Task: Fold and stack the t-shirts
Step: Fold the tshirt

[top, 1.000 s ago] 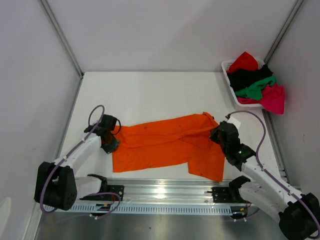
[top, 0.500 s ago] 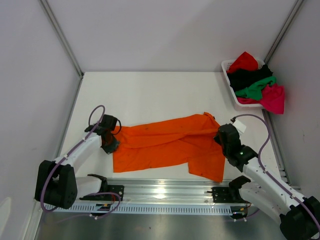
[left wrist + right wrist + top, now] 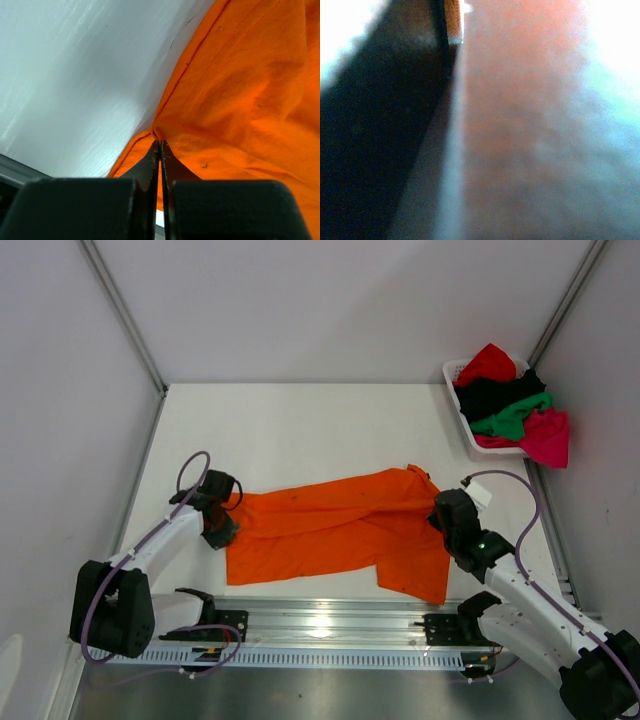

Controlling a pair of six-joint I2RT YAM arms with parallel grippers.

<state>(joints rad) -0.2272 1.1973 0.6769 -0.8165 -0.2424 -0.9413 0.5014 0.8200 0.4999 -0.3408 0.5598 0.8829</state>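
A bright orange t-shirt [image 3: 330, 530] lies spread crosswise on the white table, with one part folded over near its right end. My left gripper [image 3: 222, 526] is at the shirt's left edge. In the left wrist view it [image 3: 160, 145] is shut, pinching a fold of the orange cloth [image 3: 240, 90]. My right gripper [image 3: 446, 514] is held above the table at the shirt's right edge. Its wrist view is a blur of orange cloth [image 3: 520, 100] right against the lens, so its jaws do not show. Red [image 3: 488, 362], black [image 3: 490, 395], green [image 3: 512, 418] and magenta-pink [image 3: 548, 436] t-shirts are heaped at the back right.
The heaped shirts fill a white slatted basket [image 3: 455, 370] at the table's back right corner; the pink one hangs over its side. A metal rail [image 3: 330, 625] with the arm bases runs along the near edge. Grey walls stand on both sides.
My right gripper has moved a little to the right and nearer along the shirt's right edge. The left gripper and the shirt have hardly moved.
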